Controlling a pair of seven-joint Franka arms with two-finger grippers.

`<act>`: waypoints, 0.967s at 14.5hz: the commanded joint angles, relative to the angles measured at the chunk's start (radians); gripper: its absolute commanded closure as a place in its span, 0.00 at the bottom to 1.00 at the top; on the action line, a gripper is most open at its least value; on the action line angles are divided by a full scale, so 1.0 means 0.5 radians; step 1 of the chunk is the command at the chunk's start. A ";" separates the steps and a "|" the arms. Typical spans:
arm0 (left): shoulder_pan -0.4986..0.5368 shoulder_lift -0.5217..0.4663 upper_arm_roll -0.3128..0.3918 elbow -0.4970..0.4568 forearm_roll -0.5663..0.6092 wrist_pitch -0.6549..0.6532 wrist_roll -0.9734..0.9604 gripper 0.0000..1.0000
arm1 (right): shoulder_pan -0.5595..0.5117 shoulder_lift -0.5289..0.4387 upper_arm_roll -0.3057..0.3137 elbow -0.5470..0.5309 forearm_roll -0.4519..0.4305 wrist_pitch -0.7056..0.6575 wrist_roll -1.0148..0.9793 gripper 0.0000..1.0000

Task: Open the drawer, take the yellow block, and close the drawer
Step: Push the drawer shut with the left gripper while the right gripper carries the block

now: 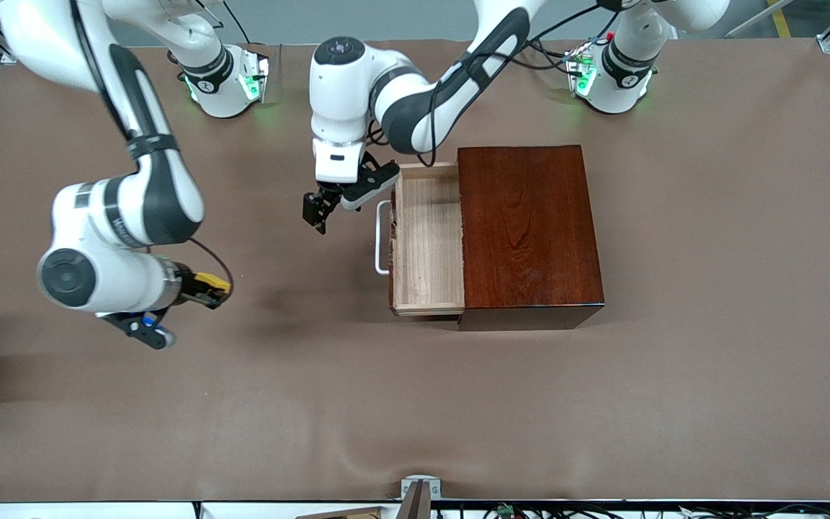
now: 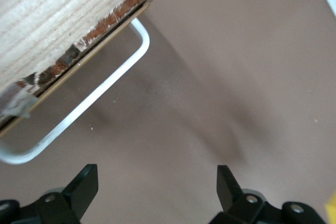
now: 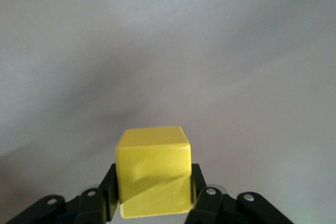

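The drawer (image 1: pixel 426 241) stands pulled out of the dark reddish-brown box (image 1: pixel 527 231), its light-wood tray bare inside, its white handle (image 1: pixel 382 238) toward the right arm's end. My left gripper (image 1: pixel 316 214) hangs open over the table beside that handle (image 2: pixel 79 111), with nothing between its fingers (image 2: pixel 84 184). My right gripper (image 1: pixel 215 287) is shut on the yellow block (image 1: pixel 211 280), held up over the bare mat toward the right arm's end; in the right wrist view the cube (image 3: pixel 153 171) sits squarely between both fingers (image 3: pixel 109 195).
A brown mat (image 1: pixel 602 404) covers the whole table. The two arm bases (image 1: pixel 228 79) (image 1: pixel 613 76) stand along the table's edge farthest from the front camera. A metal bracket (image 1: pixel 420 494) sits at the edge nearest that camera.
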 commanded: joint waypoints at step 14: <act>-0.235 0.184 0.387 0.090 0.058 -0.199 -0.462 0.00 | -0.395 -0.105 0.034 -0.862 -0.281 1.017 -0.832 1.00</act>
